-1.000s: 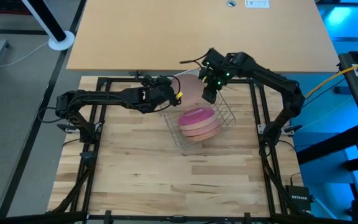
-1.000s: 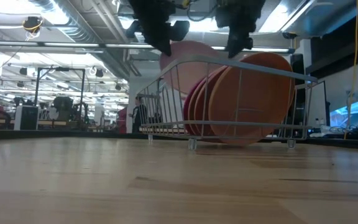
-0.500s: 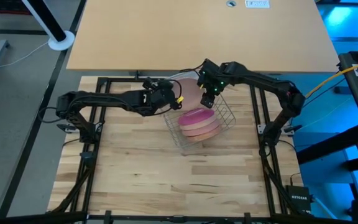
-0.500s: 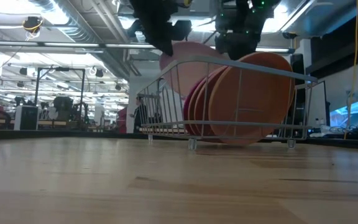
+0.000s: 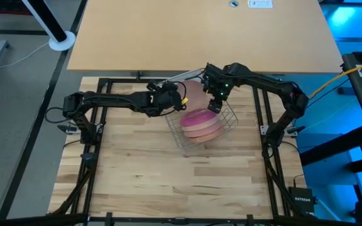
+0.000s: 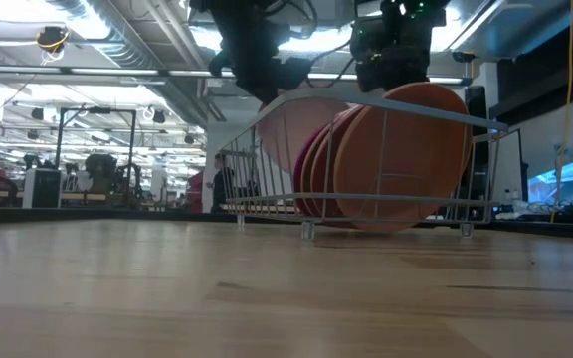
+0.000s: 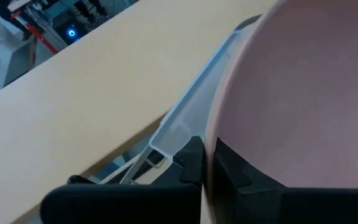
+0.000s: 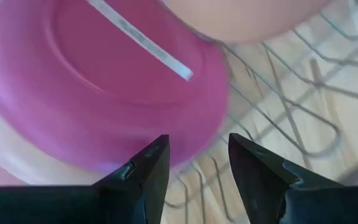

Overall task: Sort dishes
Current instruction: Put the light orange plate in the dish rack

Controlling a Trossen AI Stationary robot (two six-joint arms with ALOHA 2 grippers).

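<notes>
1. High view: we take the wire rack (image 5: 204,125) as our landmark. The left gripper (image 5: 180,100) sits at the rack's far-left corner, fingers clamped on the rim of a pale peach-pink plate (image 5: 193,93); the left wrist view shows the two dark fingers pinched on that rim.
2. Changed over the last second: the plate has dropped. In the low view it hung above the rack's top wire; now its lower part (image 6: 291,134) sits inside the rack, behind the magenta plate (image 6: 311,164) and the terracotta plates (image 6: 401,154).
3. The right gripper (image 5: 213,103) has come down over the rack's far part, close to the stacked plates. Its fingers stand apart and hold nothing; the right wrist view looks down between them onto the magenta plate (image 8: 104,81) with rack wires beyond.
4. What we read from this: the peach-pink plate is being slotted in beside the others, not yet released. The right gripper looks placed to steady or take the next plate, though we can't say which.
</notes>
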